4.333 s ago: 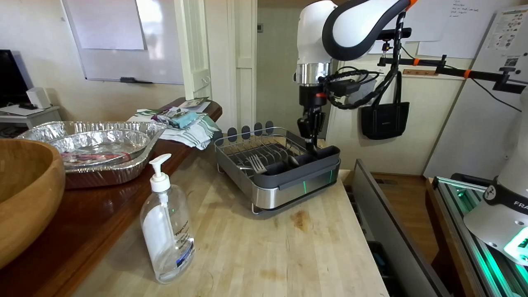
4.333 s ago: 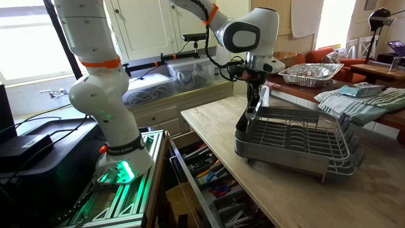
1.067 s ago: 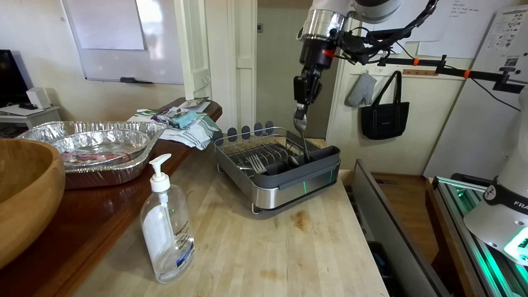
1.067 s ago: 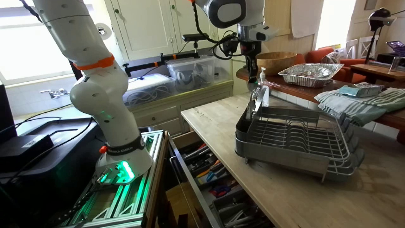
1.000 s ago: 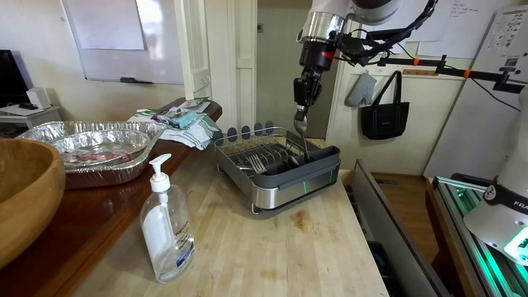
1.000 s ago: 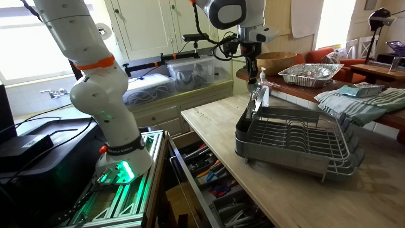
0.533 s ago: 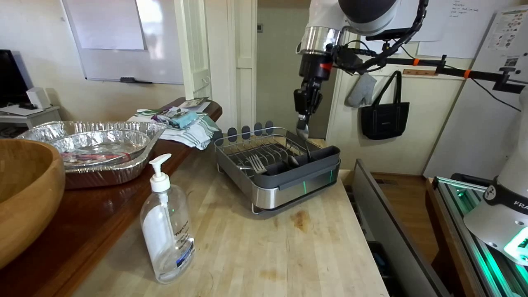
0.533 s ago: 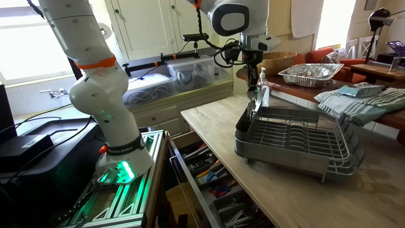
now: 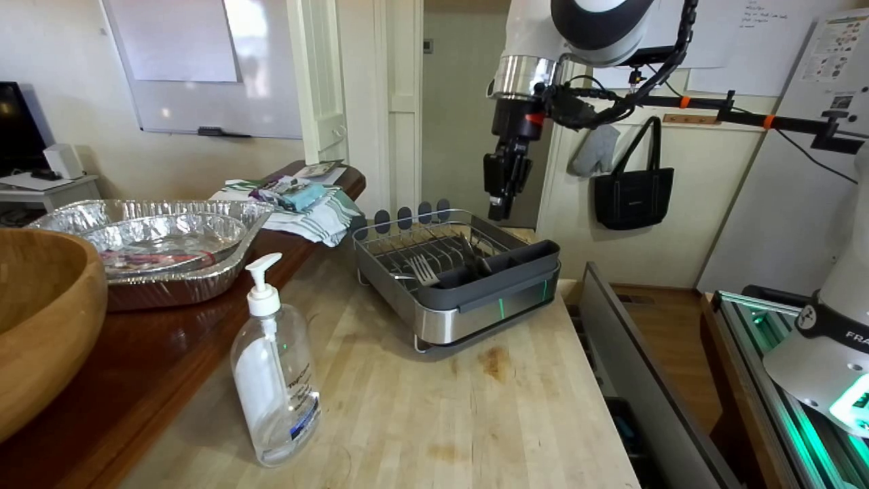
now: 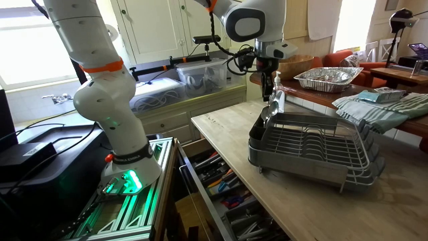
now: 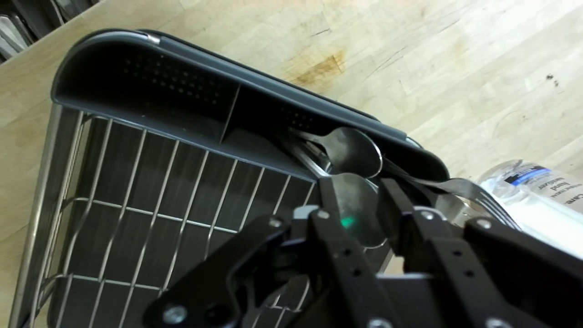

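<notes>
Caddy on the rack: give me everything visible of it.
The caddy is dark gray, plastic-looking, long and open-topped, with rounded ends, small holes inside and at least one divider. It sits upright along one edge of the rack. Spoons and a fork lean out of it. The gripper hangs above, not touching it.

The gripper (image 11: 359,189) presents a matt finish with shiny metal screws (image 11: 175,314). Below it, the spoons (image 11: 355,152) are smooth, glossy metal; the cutlery holder (image 9: 502,280) appears matt plastic; the dish rack (image 9: 443,327) shows satin metal; the worktop (image 9: 434,407) is smooth wood.
</notes>
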`<state>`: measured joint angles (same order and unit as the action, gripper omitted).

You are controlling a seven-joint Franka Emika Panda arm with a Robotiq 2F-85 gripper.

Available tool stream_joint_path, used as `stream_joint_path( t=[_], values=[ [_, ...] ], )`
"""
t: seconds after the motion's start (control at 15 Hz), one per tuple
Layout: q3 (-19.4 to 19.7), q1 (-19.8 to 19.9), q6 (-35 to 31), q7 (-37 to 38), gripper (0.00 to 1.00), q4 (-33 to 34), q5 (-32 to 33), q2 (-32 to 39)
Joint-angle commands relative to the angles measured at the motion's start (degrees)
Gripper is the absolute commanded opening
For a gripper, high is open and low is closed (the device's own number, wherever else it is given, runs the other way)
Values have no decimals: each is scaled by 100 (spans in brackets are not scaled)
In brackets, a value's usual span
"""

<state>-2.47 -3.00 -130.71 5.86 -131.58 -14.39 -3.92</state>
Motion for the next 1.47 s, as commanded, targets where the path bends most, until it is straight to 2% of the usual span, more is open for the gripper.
stream_joint_path(
  t=[0.0, 0.07, 0.4, 0.47, 0.8, 1.4],
  values=[
    [0, 20, -89, 35, 58, -54, 84, -9],
    [-4, 15, -94, 28, 60, -67, 78, -50],
    [-28, -5, -140, 88, 95, 95, 35, -62],
    [-32, -7, -157, 138, 100, 177, -4, -14],
    [-69, -21, 30, 779, 100, 663, -105, 255],
    [-200, -156, 534, 1872, 100, 1514, 358, 969]
  ],
)
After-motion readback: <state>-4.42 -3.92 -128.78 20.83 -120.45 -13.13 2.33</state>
